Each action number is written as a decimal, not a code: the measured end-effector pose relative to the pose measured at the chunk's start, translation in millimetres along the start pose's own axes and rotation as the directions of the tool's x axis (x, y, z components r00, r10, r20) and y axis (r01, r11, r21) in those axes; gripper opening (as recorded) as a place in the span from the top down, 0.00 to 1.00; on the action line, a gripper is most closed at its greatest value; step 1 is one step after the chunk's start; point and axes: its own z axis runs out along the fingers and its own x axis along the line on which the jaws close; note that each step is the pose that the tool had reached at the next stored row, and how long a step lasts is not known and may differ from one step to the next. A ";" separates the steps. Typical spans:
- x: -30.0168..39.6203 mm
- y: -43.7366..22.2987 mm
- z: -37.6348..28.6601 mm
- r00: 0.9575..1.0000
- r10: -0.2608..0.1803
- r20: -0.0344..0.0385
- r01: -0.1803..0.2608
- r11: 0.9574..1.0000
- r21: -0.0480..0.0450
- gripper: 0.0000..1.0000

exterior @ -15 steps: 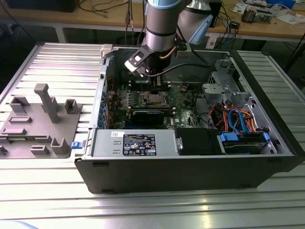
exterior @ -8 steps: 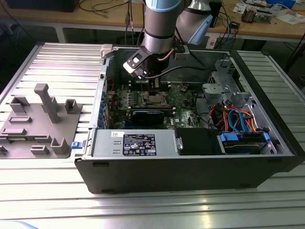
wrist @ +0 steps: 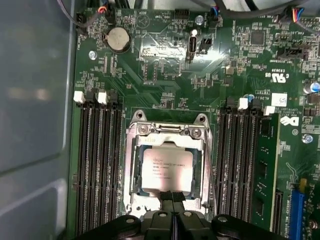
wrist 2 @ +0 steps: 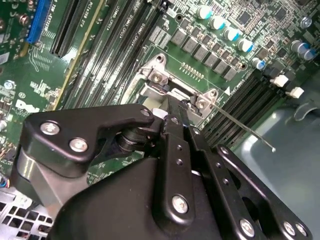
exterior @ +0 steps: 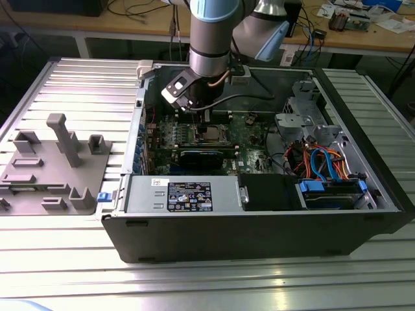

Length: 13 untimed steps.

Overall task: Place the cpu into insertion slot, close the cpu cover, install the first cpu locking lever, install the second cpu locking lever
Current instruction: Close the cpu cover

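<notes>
The cpu (wrist: 167,169), a square chip with a silver-grey top, lies flat in the insertion slot (exterior: 213,134) on the green motherboard. The cpu cover (wrist: 136,170), a silvery frame, lies down around it. My gripper (wrist: 173,194) is shut, with its black fingertips pressed together at the edge of the cover nearest the wrist. It is also seen in the second wrist view (wrist 2: 172,104) and in the exterior view (exterior: 206,116), low over the socket. A thin metal locking lever (wrist 2: 245,131) sticks out sideways from the socket corner, away from the board.
Black memory slots (wrist: 97,165) flank the socket on both sides. The open computer case (exterior: 259,240) surrounds the board, with a drive cage and coloured cables (exterior: 324,165) on the exterior view's right. A grey fixture tray (exterior: 52,162) sits on the ribbed table on the exterior view's left.
</notes>
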 end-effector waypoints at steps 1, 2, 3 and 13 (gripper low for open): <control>-0.1 0.0 2.2 1.000 0.000 0.000 0.000 1.000 0.000 0.89; -0.1 0.0 3.7 1.000 0.000 0.000 0.000 1.000 0.000 0.89; -0.2 0.0 5.7 1.000 0.000 0.000 0.000 1.000 0.000 0.89; -0.1 -0.1 4.8 1.000 0.000 0.000 0.000 1.000 -0.001 0.89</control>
